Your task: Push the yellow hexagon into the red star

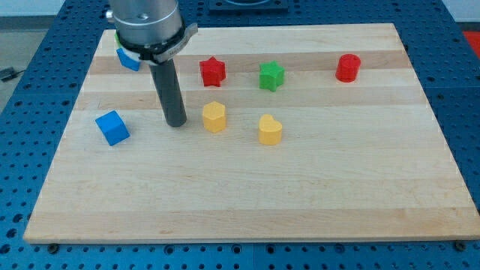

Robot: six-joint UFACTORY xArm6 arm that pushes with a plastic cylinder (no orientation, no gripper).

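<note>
The yellow hexagon (214, 117) lies left of the board's middle. The red star (212, 71) lies straight above it, toward the view's top, with a gap between them. My tip (177, 124) rests on the board just left of the yellow hexagon, a small gap away and not touching it. The rod rises from there to the arm at the view's top left.
A yellow heart-like block (270, 129) lies right of the hexagon. A green star (271, 76) and a red cylinder (348, 67) lie along the top. A blue cube (112, 127) lies at the left. Another blue block (127, 59), with green behind it, is partly hidden by the arm.
</note>
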